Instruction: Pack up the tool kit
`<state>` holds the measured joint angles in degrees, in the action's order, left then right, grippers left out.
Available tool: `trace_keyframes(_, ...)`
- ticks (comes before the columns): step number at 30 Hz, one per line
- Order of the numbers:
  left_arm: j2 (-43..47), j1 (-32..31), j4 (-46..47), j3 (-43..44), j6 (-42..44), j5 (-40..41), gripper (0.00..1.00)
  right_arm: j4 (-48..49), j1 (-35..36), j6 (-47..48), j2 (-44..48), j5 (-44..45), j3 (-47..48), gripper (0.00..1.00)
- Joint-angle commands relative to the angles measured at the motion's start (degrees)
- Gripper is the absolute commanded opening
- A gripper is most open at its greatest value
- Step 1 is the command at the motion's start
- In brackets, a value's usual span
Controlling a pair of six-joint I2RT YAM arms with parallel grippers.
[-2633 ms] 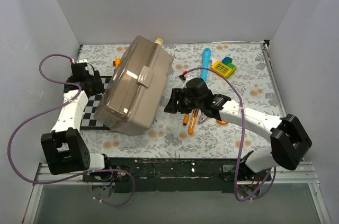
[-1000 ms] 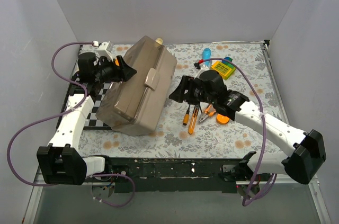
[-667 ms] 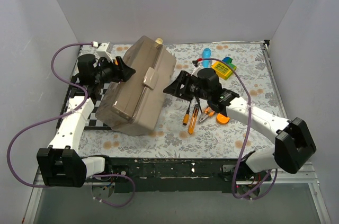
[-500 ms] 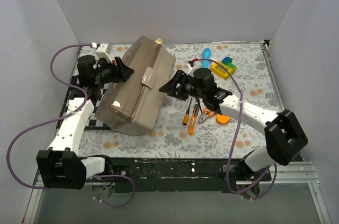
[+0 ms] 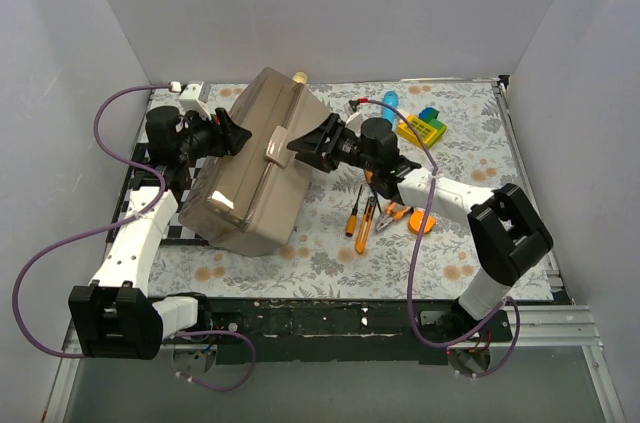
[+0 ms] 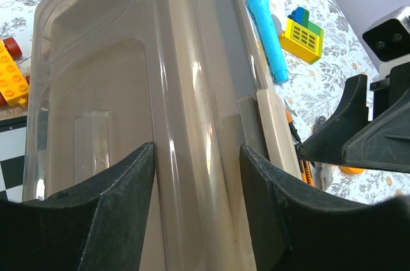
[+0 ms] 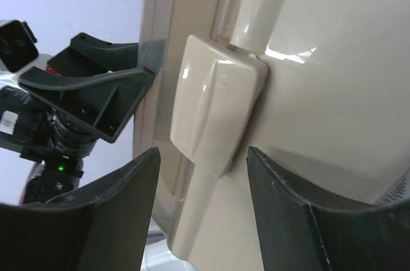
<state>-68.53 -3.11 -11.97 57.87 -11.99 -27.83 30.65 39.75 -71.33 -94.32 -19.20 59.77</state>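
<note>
The big grey-brown see-through plastic toolbox point(image 5: 250, 178) is on the left half of the flowery surface point(image 5: 330, 258). It stands upright with its lid on top, and its latch side faces the right arm. Its near left corner is over a black-and-white checked mat point(image 5: 150, 218). A tan latch point(image 5: 275, 143) sits in the middle of the lid's edge and lies flat against the box. The left gripper point(image 5: 225, 133) is at the top back edge of the toolbox. In the left wrist view its jaws are clamped on that edge, one on each side and tight against the plastic. The right gripper point(image 5: 305, 143) reaches in from the other side. In the right wrist view its jaws stand apart with the tan latch between them, and a gap shows beside the latch, so they are not squeezing it. Just right of the toolbox, small orange-and-black screwdrivers point(image 5: 358, 220) lie on the surface. Little pliers point(image 5: 393, 213) with orange handles are next to them, and then an orange round piece point(image 5: 420, 225). Farther back lie a blue tube-shaped tool point(image 5: 388, 103) and a yellow toy block point(image 5: 422, 129) with green and blue bits on it. An orange toy brick point(image 6: 13, 79) lies behind the box on the left.
</note>
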Motion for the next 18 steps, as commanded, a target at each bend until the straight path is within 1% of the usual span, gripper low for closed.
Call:
trace_keyframes(1,-3.45,-1.1,-13.87,-3.81,2.5,0.41,0.36,9.41,0.16,-7.41,-3.4,-1.63,2.63,0.64)
trace_keyframes(4,-3.54,-1.1,-13.87,-3.81,2.5,0.41,0.36,12.32,0.59,-10.66,-5.6,-1.54,2.63,0.63)
trace_keyframes(9,-3.71,-1.1,-13.87,-3.73,2.58,0.24,0.36,12.76,1.65,-13.91,-7.54,-0.49,3.07,0.63)
trace_keyframes(13,-3.89,-1.1,-13.87,-3.64,2.59,-0.38,0.35,17.59,2.09,-19.01,-9.47,-0.66,2.64,0.62)
trace_keyframes(18,-3.98,-1.1,-13.87,-3.72,2.67,-0.38,0.34,20.23,2.35,-21.22,-10.0,-0.14,1.76,0.61)
